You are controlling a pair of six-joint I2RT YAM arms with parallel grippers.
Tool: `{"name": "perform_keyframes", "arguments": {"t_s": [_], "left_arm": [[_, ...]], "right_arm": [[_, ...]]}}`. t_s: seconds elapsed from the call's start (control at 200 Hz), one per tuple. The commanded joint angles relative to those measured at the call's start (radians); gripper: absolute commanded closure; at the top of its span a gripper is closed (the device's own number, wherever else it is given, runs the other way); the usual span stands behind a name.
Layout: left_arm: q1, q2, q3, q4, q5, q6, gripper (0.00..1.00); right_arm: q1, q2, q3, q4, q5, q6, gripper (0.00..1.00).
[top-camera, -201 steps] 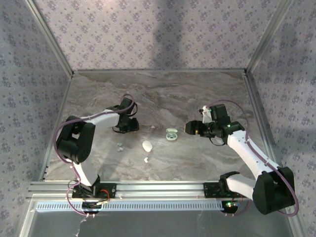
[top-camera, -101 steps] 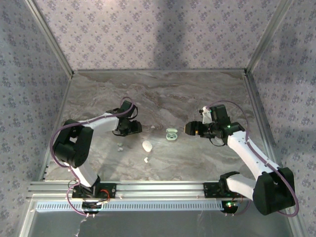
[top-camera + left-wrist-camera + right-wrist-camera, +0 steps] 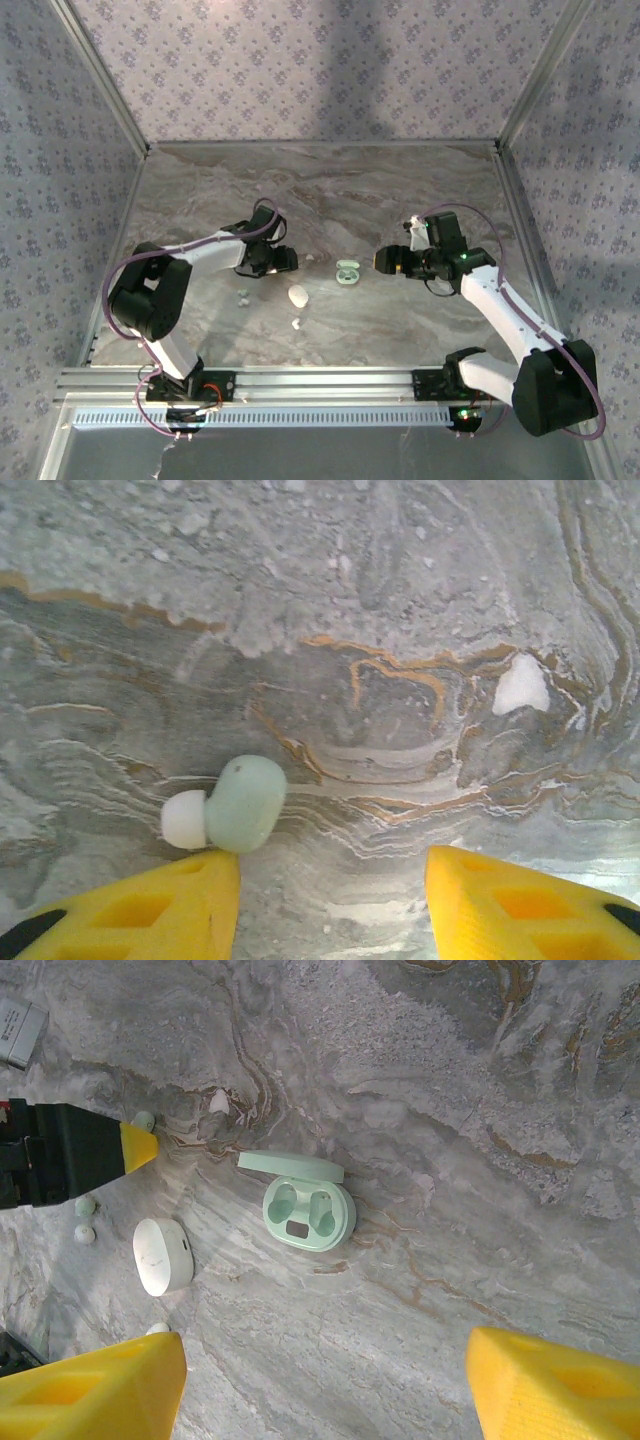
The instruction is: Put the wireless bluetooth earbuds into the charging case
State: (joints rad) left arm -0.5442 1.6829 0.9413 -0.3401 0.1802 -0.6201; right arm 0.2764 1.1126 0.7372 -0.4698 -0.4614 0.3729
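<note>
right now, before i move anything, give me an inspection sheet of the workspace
surface: marbled table, no spills seen
job's things: green charging case open, both sockets empty; green earbud loose just ahead of the left gripper; more earbuds loose on the table
clutter: white case, shut; white fleck, cannot tell what
grippers: left gripper open, empty; right gripper open, empty, facing the green case
cables: purple cable looped along each arm
surroundings: patterned walls, metal frame
</note>
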Motion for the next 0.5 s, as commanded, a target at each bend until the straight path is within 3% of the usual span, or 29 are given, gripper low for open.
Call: {"name": "perform_keyframes", "arguments": {"t_s": [0.0, 0.34, 0.435, 0.495], "left_arm": [[-0.015, -0.006, 0.027, 0.0, 0.022, -0.014, 0.47], [-0.035, -0.125, 0.038, -0.08, -0.038, 0.005, 0.43], [-0.034, -0.203, 0.045, -0.134, -0.113, 0.035, 0.32], [-0.031, -0.25, 0.049, -0.159, -0.167, 0.059, 0.18]], "right_arm": [[-0.001, -0.013, -0.011, 0.0, -0.018, -0.006, 0.24], [0.002, -0.025, -0.008, 0.006, -0.065, -0.014, 0.17], [0.006, -0.025, 0.006, 0.003, -0.087, -0.009, 0.14], [0.017, -0.023, 0.021, 0.0, -0.105, -0.003, 0.13]]}}
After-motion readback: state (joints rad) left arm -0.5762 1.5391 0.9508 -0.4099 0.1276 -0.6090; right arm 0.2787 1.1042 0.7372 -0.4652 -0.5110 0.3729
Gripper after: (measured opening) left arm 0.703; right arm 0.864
